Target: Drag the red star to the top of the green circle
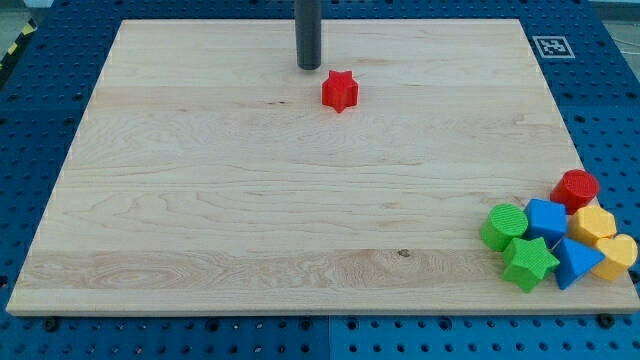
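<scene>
The red star [340, 91] lies on the wooden board near the view's top, a little right of centre. My tip [309, 66] stands just up and left of the star, a small gap apart from it. The green circle [504, 226] lies far off at the view's lower right, at the left edge of a cluster of blocks.
The cluster at the lower right holds a green star [530, 263], a blue cube [546, 219], a blue triangle [575, 263], a red circle [576, 189] and two yellow blocks [592, 225] [617, 256]. The board's right edge [575, 140] runs close by. A tag [551, 46] sits at the top right corner.
</scene>
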### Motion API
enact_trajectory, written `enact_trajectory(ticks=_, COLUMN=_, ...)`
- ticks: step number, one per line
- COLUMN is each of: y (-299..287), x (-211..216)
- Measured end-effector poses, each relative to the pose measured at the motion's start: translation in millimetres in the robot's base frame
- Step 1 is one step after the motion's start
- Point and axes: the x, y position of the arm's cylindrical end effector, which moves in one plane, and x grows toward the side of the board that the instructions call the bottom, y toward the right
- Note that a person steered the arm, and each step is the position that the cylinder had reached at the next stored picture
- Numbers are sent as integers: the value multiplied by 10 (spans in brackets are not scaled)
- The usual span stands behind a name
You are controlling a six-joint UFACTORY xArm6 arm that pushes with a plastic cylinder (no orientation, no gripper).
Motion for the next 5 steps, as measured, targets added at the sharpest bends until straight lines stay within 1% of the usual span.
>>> enact_trajectory(ticks=2, y=20, x=275)
enact_trajectory(ticks=4, y=70, x=306)
enact_trajectory(ticks=5, y=133, x=393)
